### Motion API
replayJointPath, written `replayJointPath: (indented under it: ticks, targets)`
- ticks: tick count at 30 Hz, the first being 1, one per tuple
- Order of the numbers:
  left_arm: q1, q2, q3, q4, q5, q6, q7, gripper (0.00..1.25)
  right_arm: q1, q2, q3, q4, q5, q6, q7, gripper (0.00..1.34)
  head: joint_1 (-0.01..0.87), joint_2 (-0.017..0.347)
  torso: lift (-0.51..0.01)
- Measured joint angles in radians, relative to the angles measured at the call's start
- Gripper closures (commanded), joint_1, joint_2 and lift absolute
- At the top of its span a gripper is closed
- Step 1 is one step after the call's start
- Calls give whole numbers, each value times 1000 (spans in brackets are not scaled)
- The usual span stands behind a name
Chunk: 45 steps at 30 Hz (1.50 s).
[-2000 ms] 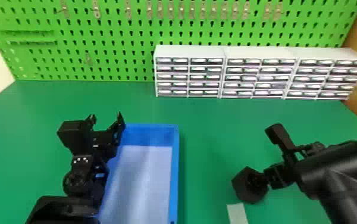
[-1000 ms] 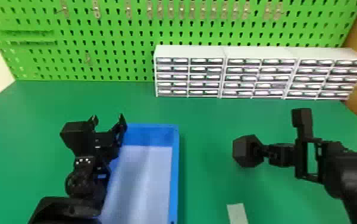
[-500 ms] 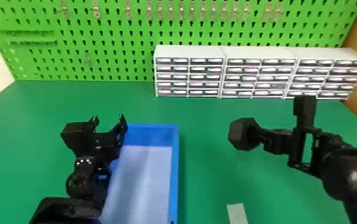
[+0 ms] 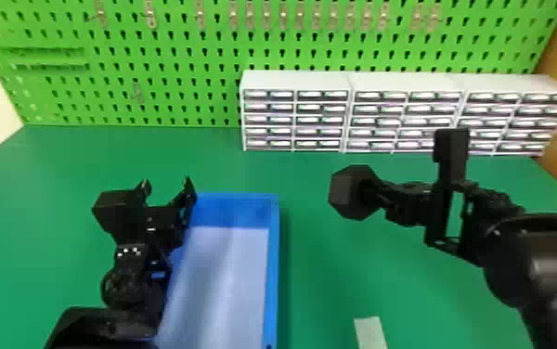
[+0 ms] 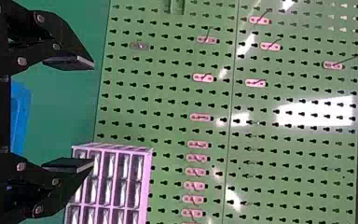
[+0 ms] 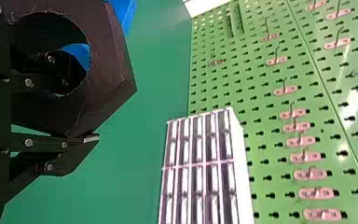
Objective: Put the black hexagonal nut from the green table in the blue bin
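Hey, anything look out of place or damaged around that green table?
Nothing looks spilled or damaged. The one oddity is a pale strip lying by itself on the green table, right of the blue bin, with no obvious purpose. The black hexagonal nut is held by the right end effector.

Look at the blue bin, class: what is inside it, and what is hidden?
Inside the blue bin, its pale floor and far wall show. The left arm overlaps its left side, so anything behind the arm is hidden; the near end is cut off.
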Motion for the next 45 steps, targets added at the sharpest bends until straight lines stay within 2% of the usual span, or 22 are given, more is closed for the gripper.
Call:
replayJointPath:
  ticks: [19, 39, 45]
  targets:
    - [0, 0, 10, 0, 0, -4, 3, 506, -46, -13, 183, 8, -95, 5, -37, 964, 657, 57, -95]
    - [-4, 0, 23, 0, -2, -6, 6, 506, -126, -43, 421, 82, -242, -2, -43, 964, 657, 57, -95]
    - [-4, 0, 27, -1, -2, -8, 6, 506, -144, -46, 469, 96, -264, -3, -43, 964, 657, 57, -95]
